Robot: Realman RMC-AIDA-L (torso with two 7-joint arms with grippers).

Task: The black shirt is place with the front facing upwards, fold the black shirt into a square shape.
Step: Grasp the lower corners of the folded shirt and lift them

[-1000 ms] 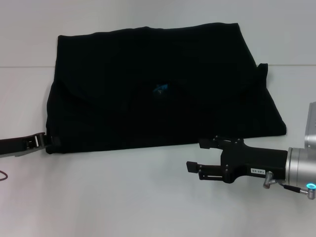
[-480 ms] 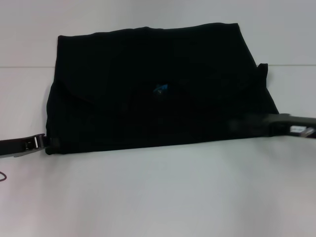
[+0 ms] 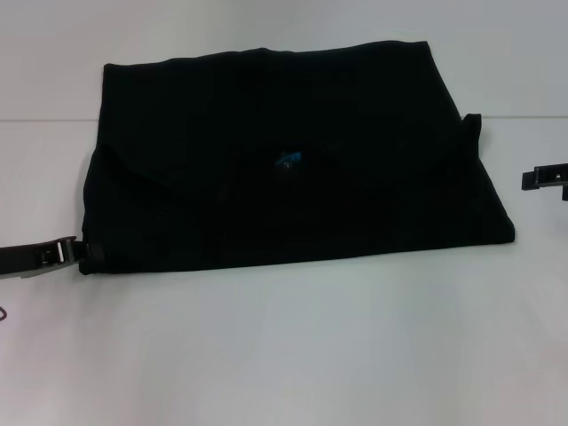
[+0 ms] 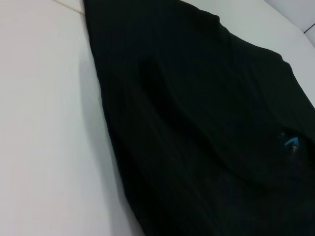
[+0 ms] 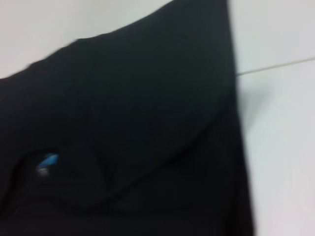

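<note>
Two grippers on this job, and right now both sit at the outer edges of the cloth, so my guess is I'm between folds. My left gripper [image 3: 78, 255] is low at the near left corner of the black shirt [image 3: 284, 169], touching or just about touching the hem there. I honestly can't tell if its fingers are clamped on the fabric or just parked beside it, everything is black on black. My right gripper [image 3: 546, 177] only pokes in at the far right side, apart from the shirt's right edge, and too little of it shows to say how its fingers stand.

The shirt lies flat on the white table [image 3: 293, 346], between my two grippers, already doubled into a wide rectangle with layers overlapping. A curved fold line runs across the left part, and a little sleeve tip sticks out on the side nearest my right gripper. The small blue neck label [image 3: 287, 161] peeks out about midway between my grippers.

Material-wise it's soft matte knit, limp, with shallow ripples in both wrist views. It should drape and slide easily, so corners probably need a firm pinch. It's wider than deep, so I'd say another sideways fold is needed to get a square.
</note>
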